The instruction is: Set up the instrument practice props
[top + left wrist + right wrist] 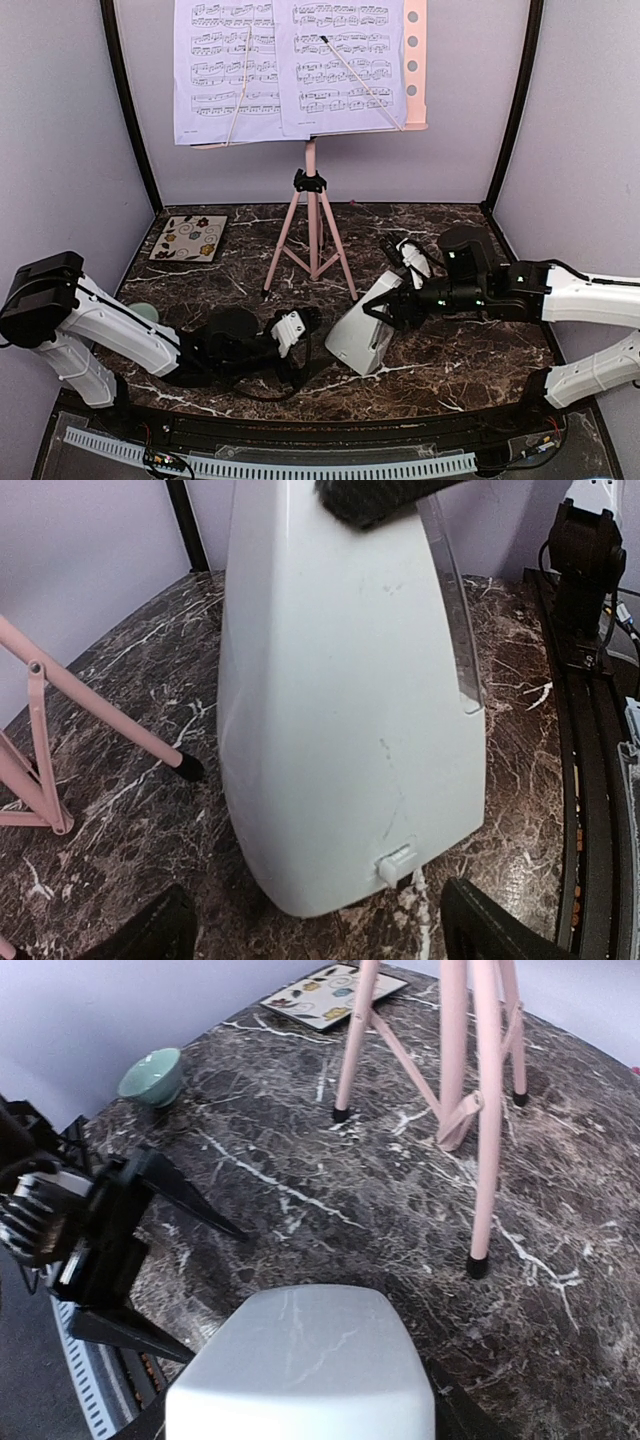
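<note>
The white-grey metronome [350, 710] is held tilted above the dark marble table [470, 360] between the two arms, in front of the pink music stand's [313, 215] tripod legs. The right gripper [392, 303] pinches its narrow top. The left gripper [217, 1295] sits low beside its base, jaws spread wide, touching nothing. Two sheet-music pages [225, 70] rest side by side on the stand's desk.

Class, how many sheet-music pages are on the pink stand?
2. The left page covers the stand's left half; the right page sits beside it. Others could hide behind.
</note>
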Controlling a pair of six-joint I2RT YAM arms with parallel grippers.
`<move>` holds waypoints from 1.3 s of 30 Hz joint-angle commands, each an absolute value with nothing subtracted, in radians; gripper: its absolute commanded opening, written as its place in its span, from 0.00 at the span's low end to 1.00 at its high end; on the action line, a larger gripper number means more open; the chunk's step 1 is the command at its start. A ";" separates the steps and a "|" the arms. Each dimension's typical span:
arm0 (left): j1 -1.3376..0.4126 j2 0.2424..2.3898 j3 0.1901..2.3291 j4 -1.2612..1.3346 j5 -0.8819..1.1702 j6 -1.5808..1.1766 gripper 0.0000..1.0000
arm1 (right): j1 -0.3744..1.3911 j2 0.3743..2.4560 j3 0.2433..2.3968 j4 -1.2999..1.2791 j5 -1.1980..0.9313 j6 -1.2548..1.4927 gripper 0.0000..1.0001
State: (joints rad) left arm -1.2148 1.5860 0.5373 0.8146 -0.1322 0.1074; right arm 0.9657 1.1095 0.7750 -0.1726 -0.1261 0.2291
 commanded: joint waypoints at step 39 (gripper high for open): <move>-1.121 1.339 0.353 0.835 -0.247 -0.139 0.88 | 1.139 1.324 1.012 -0.054 0.385 0.477 0.99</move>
